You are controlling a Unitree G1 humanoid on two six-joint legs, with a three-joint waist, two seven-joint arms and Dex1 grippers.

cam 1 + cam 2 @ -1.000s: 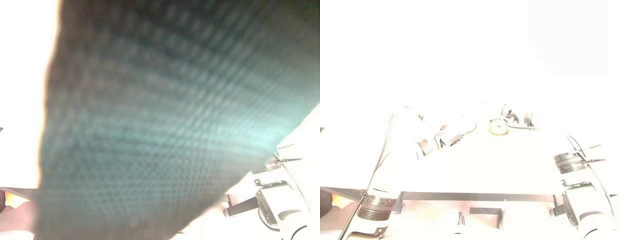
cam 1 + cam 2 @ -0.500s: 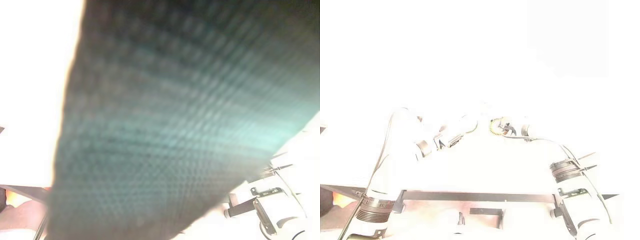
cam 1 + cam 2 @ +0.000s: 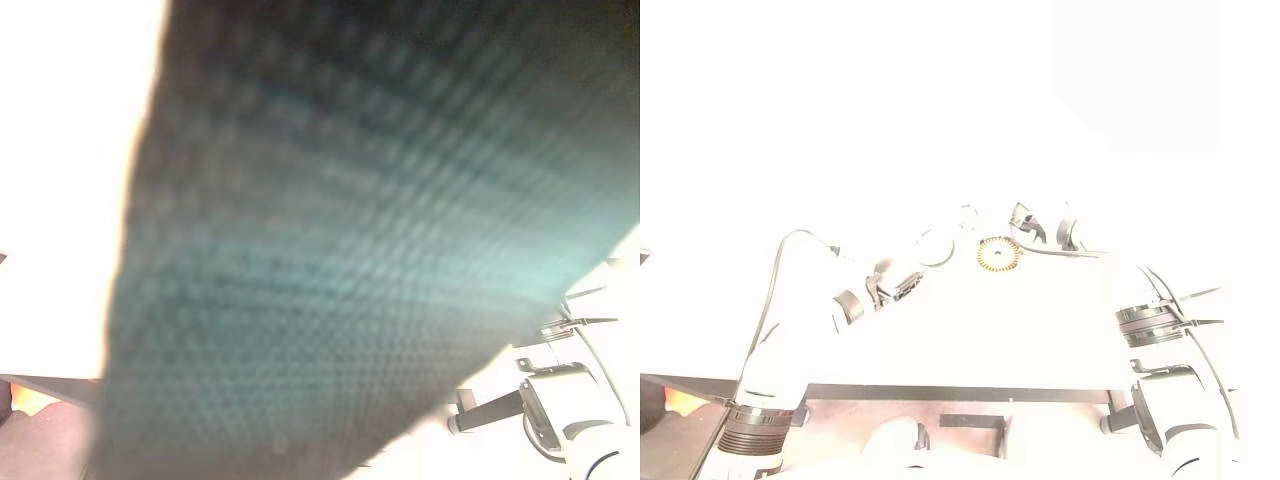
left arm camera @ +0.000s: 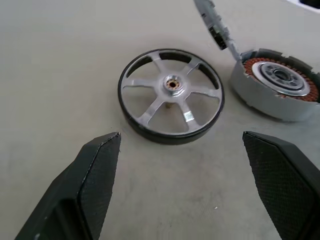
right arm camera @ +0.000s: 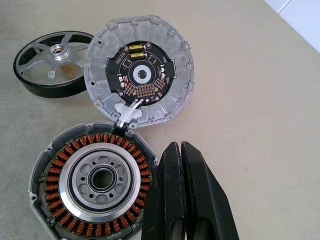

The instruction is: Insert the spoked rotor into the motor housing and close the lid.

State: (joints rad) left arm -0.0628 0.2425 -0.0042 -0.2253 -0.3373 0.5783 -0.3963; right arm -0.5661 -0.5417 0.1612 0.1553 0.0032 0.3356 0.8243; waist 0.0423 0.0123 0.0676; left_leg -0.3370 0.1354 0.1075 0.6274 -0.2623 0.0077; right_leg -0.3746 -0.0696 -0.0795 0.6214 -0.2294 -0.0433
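Note:
The spoked rotor (image 4: 171, 95), a black ring with silver spokes, lies flat on the beige table. My left gripper (image 4: 181, 139) is open just short of it, one finger to each side and neither touching. Beside the rotor sits the motor housing (image 5: 92, 187) with its ring of copper windings showing. The housing's lid (image 5: 139, 70) stands tilted open on its hinge, circuit board facing out. My right gripper (image 5: 179, 149) is shut with nothing in it, right next to the housing's rim. From the head, the housing (image 3: 998, 254) lies between the two arms.
A dark teal textured surface (image 3: 350, 250) hangs close in front of the left eye and hides the table there. The table's front edge (image 3: 960, 392) runs below both arms. Bare tabletop (image 4: 60, 60) lies around the parts.
My right gripper dipped over the housing half a second ago and has drawn back off it. My left gripper has sunk a little towards the table, still open.

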